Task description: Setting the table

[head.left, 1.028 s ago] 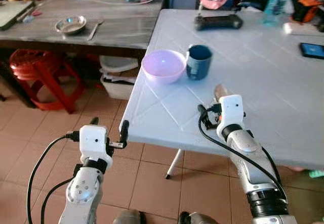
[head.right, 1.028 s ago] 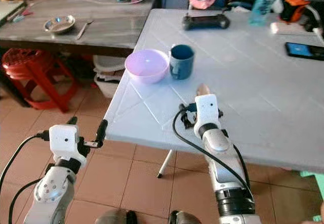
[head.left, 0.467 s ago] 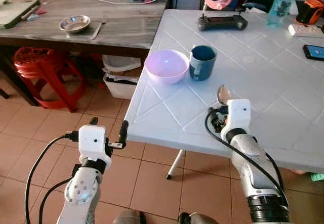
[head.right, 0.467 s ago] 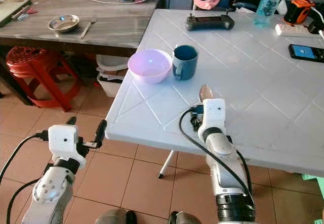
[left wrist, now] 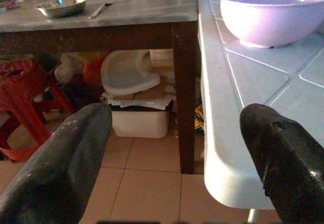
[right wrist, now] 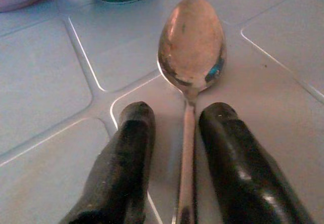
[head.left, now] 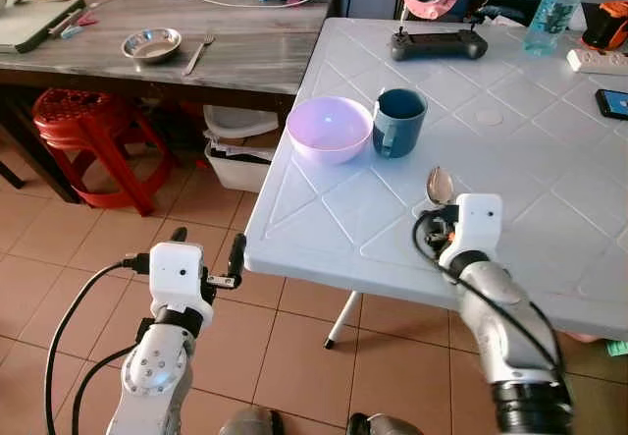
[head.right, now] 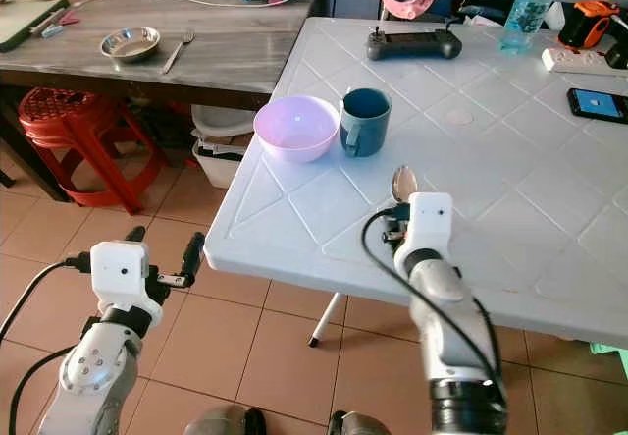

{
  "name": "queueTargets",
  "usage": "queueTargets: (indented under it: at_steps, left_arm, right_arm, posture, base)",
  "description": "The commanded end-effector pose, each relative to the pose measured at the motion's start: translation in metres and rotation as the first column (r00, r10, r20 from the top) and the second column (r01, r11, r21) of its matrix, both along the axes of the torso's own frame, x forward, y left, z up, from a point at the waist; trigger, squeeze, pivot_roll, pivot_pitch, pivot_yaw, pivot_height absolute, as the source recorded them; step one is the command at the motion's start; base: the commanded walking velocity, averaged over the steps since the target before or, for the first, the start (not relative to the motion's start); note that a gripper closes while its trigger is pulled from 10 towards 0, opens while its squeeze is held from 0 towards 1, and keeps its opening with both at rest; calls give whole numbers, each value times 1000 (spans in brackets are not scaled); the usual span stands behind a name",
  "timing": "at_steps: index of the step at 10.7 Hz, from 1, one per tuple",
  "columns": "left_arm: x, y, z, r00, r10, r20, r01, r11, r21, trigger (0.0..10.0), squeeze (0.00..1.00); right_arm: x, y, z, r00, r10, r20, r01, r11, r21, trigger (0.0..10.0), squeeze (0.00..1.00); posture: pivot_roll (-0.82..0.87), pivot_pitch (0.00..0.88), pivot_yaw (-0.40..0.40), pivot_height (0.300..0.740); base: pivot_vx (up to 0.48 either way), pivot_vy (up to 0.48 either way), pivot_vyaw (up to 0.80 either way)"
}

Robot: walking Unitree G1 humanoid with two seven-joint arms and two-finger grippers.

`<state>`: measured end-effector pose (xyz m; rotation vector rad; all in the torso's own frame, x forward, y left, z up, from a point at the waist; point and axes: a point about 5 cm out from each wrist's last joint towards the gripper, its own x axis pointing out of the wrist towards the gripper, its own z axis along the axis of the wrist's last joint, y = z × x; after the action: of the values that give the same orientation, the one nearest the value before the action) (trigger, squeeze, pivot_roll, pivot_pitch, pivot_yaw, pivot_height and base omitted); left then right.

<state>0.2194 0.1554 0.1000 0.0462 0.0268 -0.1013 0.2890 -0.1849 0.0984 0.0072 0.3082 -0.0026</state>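
Right gripper [head.left: 439, 221] over the spoon [head.left: 438, 186] — bowl [head.left: 330, 129] beside mug [head.left: 397, 121].

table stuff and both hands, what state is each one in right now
spoon: flat on the white table, handle between the right hand fingers
purple bowl: upright, empty
blue mug: upright beside the bowl
left hand: open, off the table edge

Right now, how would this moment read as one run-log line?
task: setting table | right gripper: jaws around spoon handle on white table | left gripper: open, off table edge | bowl, mug: set
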Motion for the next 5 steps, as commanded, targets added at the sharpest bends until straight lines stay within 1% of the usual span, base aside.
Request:
queueTargets:
  at_steps: [1, 2, 3, 4, 5]
  left_arm:
    - [-2, 1, 2, 1000, -10, -1, 10, 1000, 4, 10000, 0]
    - [-2, 3, 2, 1000, -7, 0, 7, 1000, 5, 10000, 0]
    - [-2, 3, 3, 1000, -8, 1, 8, 1000, 6, 10000, 0]
    - [-4, 3, 4, 1000, -26, 3, 26, 1000, -6, 10000, 0]
    - [-7, 0, 5, 997, -82, 10, 82, 996, -40, 10000, 0]
  right_arm:
    - [-12, -6, -33, 983, -13, -182, 18, 999, 28, 0, 0]
    - [-10, -6, -35, 978, 7, -208, -1, 1000, 30, 0, 0]
    - [-11, -9, -39, 974, -6, -226, 14, 999, 35, 0, 0]
    - [-14, -10, -43, 969, -24, -245, 38, 998, 50, 0, 0]
    - [-17, -8, -46, 966, -40, -254, 58, 996, 65, 0, 0]
  posture:
    - [56, 136, 67, 740]
    - [61, 137, 65, 740]
    - [65, 138, 63, 740]
    - [67, 138, 63, 740]
    - [67, 139, 64, 740]
  base:
    - [0, 0, 0]
    - [0, 0, 0]
    - [0, 0, 0]
    - [0, 0, 0]
    - [0, 0, 0]
